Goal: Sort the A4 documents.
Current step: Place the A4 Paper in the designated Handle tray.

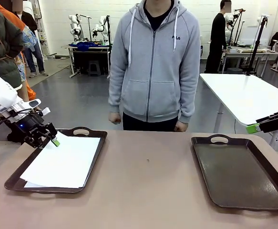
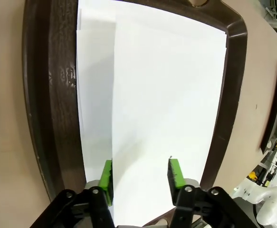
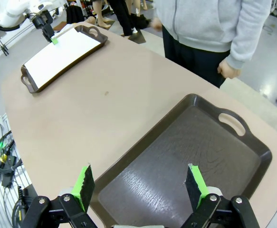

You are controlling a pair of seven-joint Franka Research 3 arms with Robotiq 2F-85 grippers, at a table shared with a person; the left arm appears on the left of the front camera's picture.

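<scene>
Nearest to the front camera lies the bare brown table [image 1: 148, 191], and on it stand two dark trays. At about 8 o'clock, the left tray [image 1: 88, 164] carries the A4 documents [image 1: 62, 164], a small white pile that lies a little askew, with one lower sheet peeking out at the near corner. At about 4 o'clock, the right tray [image 1: 239, 176] has nothing in it. The left gripper [image 1: 53, 140] hangs over the far left corner of the pile, and its green pad is just at the paper's edge. The right gripper [image 1: 253, 128] waits at 3 o'clock, well apart from the paper. A person in a grey hoodie [image 1: 153, 62] stands at 12 o'clock, with both hands down at the table's far edge.

From the left wrist, the fingers rise from 6 o'clock with a clear gap between the green pads [image 2: 107, 183]. They stand apart above the top sheet and hold nothing; the paper lies flat under them. A second sheet shows beside the top one toward 9 o'clock, shifted a little.

From the right wrist, the jaws are spread wide over the empty tray and they hold nothing. The pile and the left arm show far away at 11 o'clock.

I judge that the sheets are already gathered in the left tray and no loose sheet is on the table. What remains, if anything, is perhaps to straighten the pile.
</scene>
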